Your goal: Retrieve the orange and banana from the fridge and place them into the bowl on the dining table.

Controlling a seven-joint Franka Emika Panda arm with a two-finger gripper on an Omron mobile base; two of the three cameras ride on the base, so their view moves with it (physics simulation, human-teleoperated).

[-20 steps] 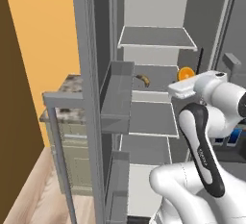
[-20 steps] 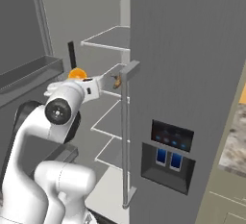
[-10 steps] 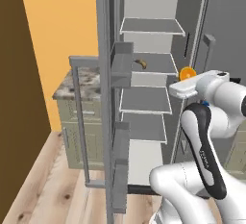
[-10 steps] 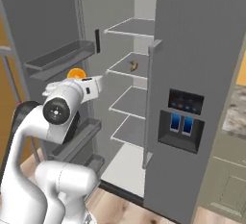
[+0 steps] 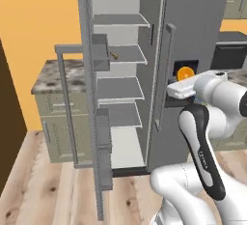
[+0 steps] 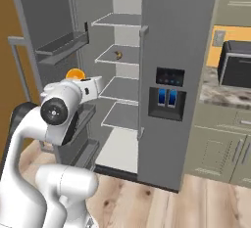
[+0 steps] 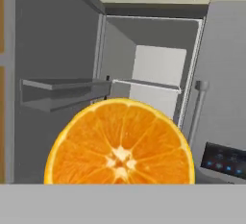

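Observation:
The orange (image 5: 184,73) is a bright round fruit held in my gripper (image 5: 183,80), which is shut on it, in front of the fridge's (image 5: 193,26) dispenser panel. Seen from the right base, the orange (image 6: 74,73) rides on top of the gripper (image 6: 81,79), clear of the fridge (image 6: 181,36). Its cut-looking face (image 7: 120,146) fills the lower hand view and hides the fingertips. The banana (image 5: 114,54) lies on a middle shelf inside the open left compartment, also small at the back of that shelf (image 6: 118,54). The bowl and the dining table are out of view.
The fridge's left door (image 5: 91,98) stands swung wide open with grey bins on it. A marbled counter (image 5: 46,74) over beige cabinets sits left of the fridge. To the right, a dark appliance (image 6: 236,63) stands on another counter. Wooden floor lies below.
The whole scene has shifted: the base has backed away from the fridge, which now looks smaller and farther off. The orange stays in the gripper and the banana stays on its shelf.

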